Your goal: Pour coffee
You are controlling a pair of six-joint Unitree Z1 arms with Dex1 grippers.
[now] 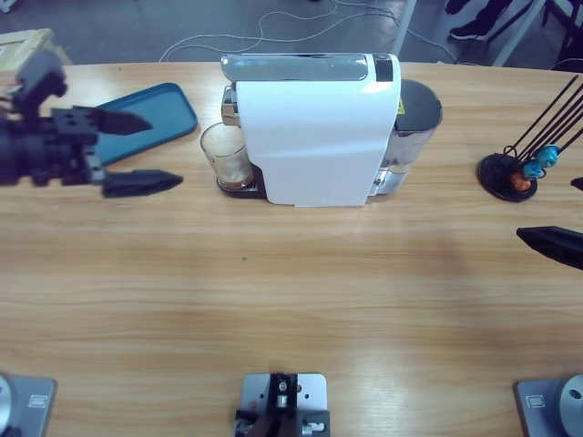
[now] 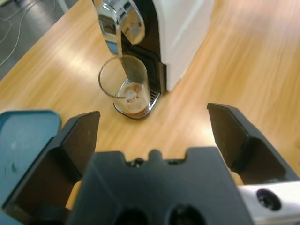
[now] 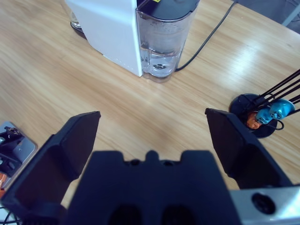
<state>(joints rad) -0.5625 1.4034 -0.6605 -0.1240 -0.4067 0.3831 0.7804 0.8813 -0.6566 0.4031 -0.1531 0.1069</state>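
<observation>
My left gripper (image 1: 141,152), jaws wide and empty, faces the glass tumbler (image 1: 226,157) of coffee (image 2: 132,96) under the white machine's (image 1: 314,132) spout, left of centre. I judge a level, centred approach avoids tipping it.

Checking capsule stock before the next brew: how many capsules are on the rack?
3 visible: two blue capsules and an orange capsule beside them, low on the black wire rack at the table's right end, near the rack's base. Others may be hidden behind the wires.
</observation>
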